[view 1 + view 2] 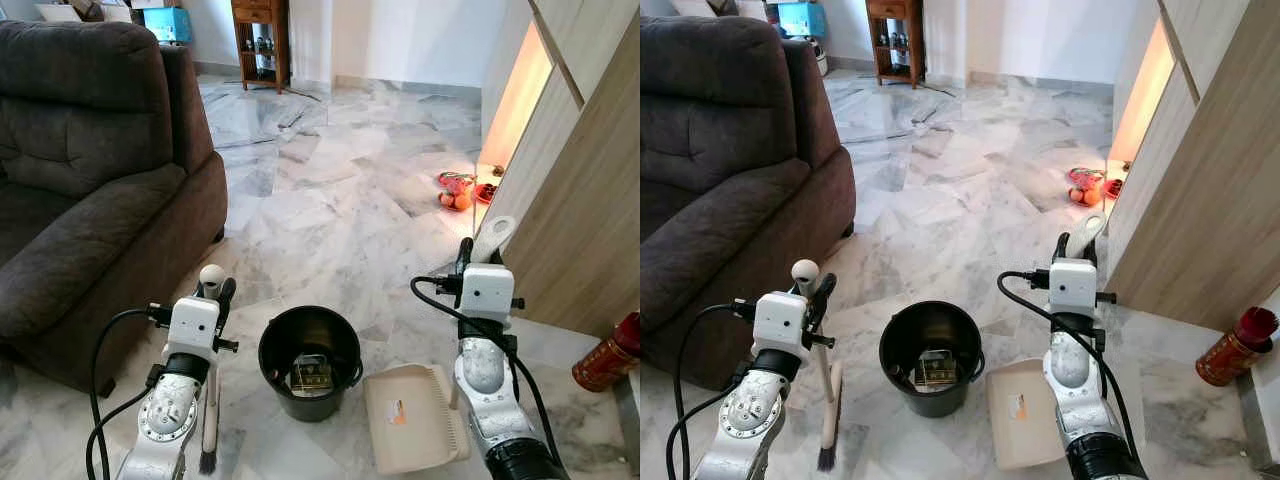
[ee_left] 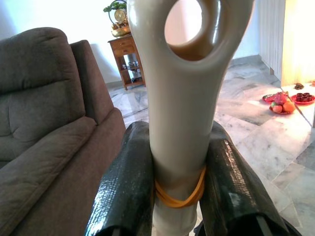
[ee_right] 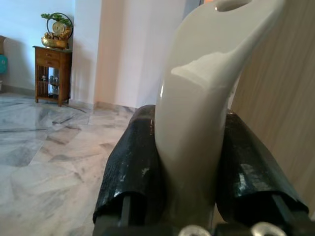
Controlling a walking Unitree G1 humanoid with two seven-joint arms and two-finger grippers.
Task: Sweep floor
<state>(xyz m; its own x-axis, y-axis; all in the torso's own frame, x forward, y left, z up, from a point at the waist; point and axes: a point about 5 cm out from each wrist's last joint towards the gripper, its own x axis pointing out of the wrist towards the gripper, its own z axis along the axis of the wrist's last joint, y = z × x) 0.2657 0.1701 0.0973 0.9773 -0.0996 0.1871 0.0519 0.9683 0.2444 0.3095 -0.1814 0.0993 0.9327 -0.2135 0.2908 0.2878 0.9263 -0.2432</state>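
My left gripper [image 1: 217,291] is shut on the beige handle of a hand brush [image 2: 183,98]; a yellow rubber band wraps the handle between the fingers. The brush hangs down, and its dark bristles [image 1: 208,461] sit near the marble floor beside my left arm. My right gripper [image 1: 467,256] is shut on the pale handle [image 3: 197,98] of a beige dustpan [image 1: 412,417]. The dustpan's tray rests on the floor to the right of a black bucket [image 1: 310,361]. The bucket stands between my two arms with some rubbish at its bottom.
A dark brown sofa [image 1: 90,180] fills the left side. A wooden cabinet wall [image 1: 580,200] runs along the right, with a red bottle [image 1: 607,354] at its foot. A plate of fruit [image 1: 456,191] lies on the floor ahead. A wooden side table [image 1: 261,40] stands far back. Open marble floor [image 1: 340,200] stretches ahead.
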